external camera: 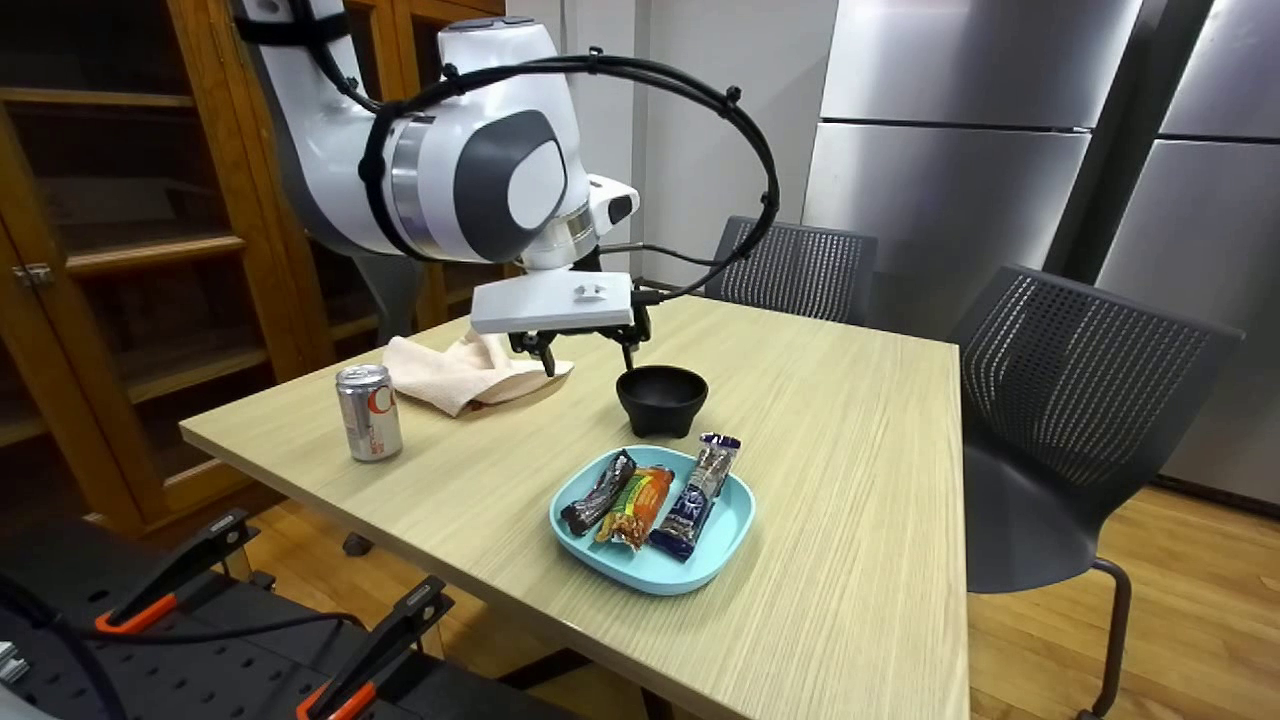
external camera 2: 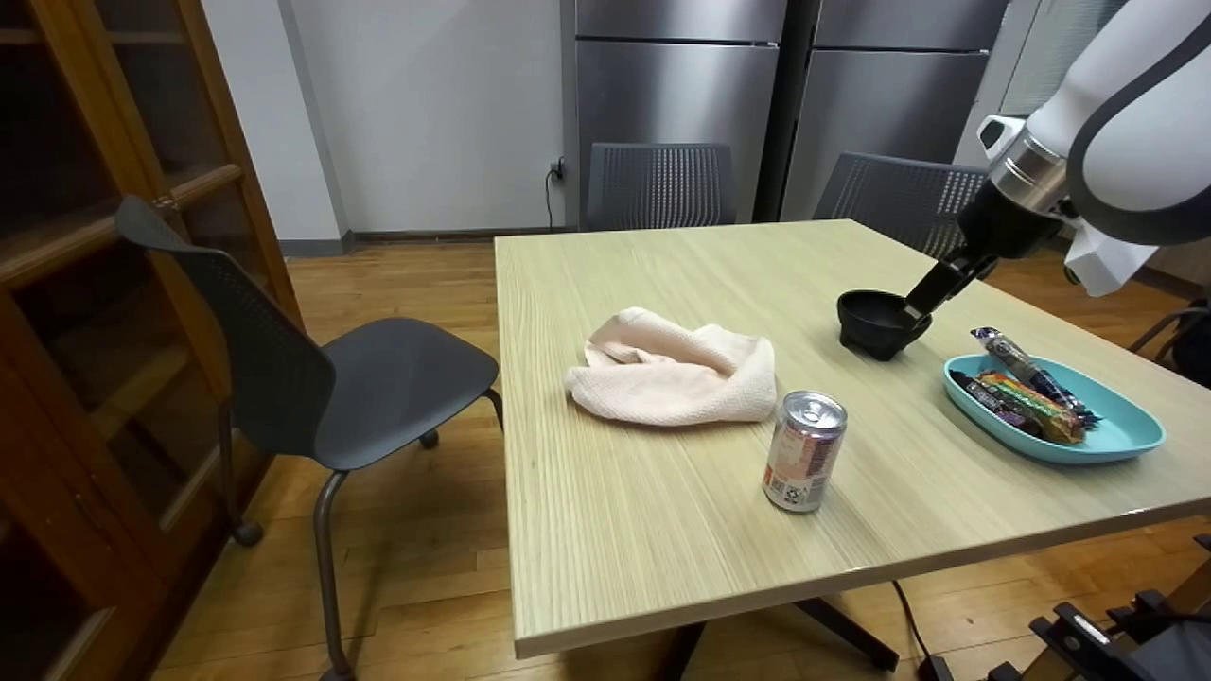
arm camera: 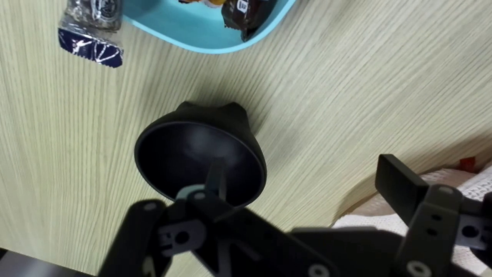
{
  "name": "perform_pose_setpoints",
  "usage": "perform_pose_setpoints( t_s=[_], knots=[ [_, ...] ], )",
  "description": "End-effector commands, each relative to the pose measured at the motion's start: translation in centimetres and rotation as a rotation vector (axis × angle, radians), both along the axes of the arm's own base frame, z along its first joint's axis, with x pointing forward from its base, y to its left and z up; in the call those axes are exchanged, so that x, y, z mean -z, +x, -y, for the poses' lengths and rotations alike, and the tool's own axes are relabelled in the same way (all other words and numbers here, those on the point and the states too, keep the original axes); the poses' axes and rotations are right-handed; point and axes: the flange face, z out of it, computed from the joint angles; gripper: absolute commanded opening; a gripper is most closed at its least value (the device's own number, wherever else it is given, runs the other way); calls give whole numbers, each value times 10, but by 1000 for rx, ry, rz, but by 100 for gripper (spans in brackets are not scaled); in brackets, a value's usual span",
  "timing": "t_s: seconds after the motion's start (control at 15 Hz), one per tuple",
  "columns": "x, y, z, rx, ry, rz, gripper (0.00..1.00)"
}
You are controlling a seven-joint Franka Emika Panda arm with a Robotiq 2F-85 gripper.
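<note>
1. Pincer (external camera: 589, 366) has its jaws spread wide, gripping nothing; in the wrist view one finger (arm camera: 216, 179) overlaps the mouth of the black footed bowl (arm camera: 180, 154), contact unclear.
2. That bowl stands on the tabletop (external camera: 850, 470) just by this finger, its feet probably steadying it; round, mouth upward, it has no sideways long axis.
3. Turquoise plate (external camera: 726, 525), past the bowl from the pincer, has a raised rim, likely keeping three snack bars (external camera: 638, 505) together.
4. Rumpled towel (external camera 2: 672, 388) lies near the other finger (arm camera: 401, 188).
</note>
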Motion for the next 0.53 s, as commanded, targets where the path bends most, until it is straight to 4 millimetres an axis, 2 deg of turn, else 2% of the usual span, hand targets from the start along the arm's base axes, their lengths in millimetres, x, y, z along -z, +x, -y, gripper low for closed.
perform_pose_setpoints(
  t_s=[0.0, 0.47],
  knots=[
    [-1, 13, -2, -36, -3, -2, 100],
    [-1, 61, -41, -278, -4, 18, 100]
  ],
)
